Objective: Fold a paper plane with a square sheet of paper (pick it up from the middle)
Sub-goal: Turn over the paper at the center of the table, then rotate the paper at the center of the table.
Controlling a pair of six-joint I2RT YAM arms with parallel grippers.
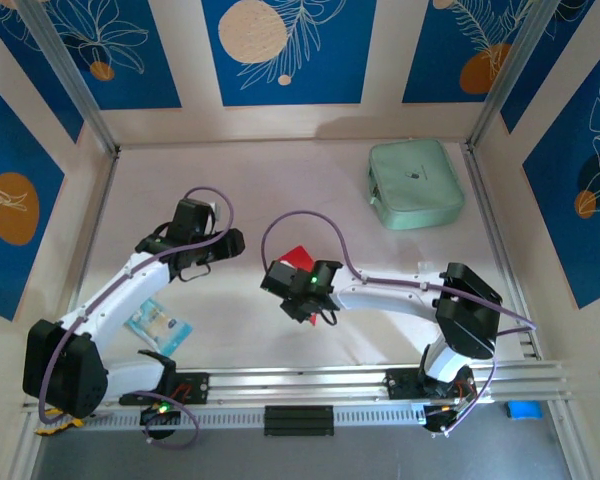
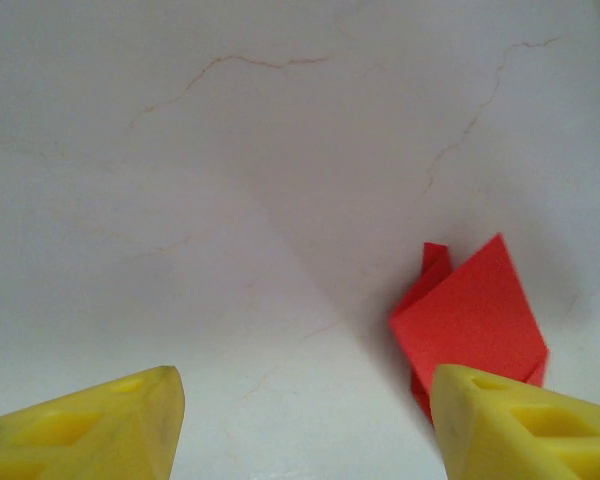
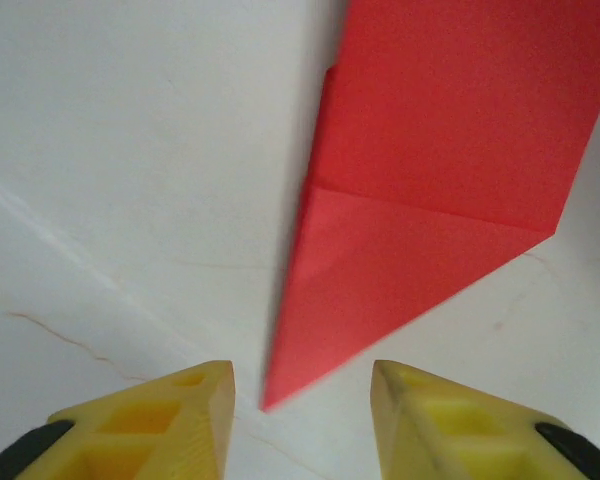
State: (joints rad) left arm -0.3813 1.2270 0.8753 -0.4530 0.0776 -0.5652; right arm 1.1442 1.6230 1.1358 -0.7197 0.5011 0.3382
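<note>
The red sheet of paper (image 1: 298,256) lies mid-table, folded into a pointed, layered shape. In the right wrist view the red paper (image 3: 430,180) narrows to a tip that lies on the table between the yellow fingertips (image 3: 195,410). My right gripper (image 3: 302,420) is open and does not touch the tip. From above, the right gripper (image 1: 283,280) sits at the paper's near edge. My left gripper (image 1: 227,243) is left of the paper and open, with bare table between its fingers. In the left wrist view the red paper (image 2: 470,320) shows behind its right fingertip (image 2: 480,410).
A mint-green pouch (image 1: 415,183) lies at the back right. A small blue-and-white packet (image 1: 160,322) rests under the left arm near the front. Metal frame posts and patterned walls enclose the table; a rail (image 1: 310,380) runs along the near edge.
</note>
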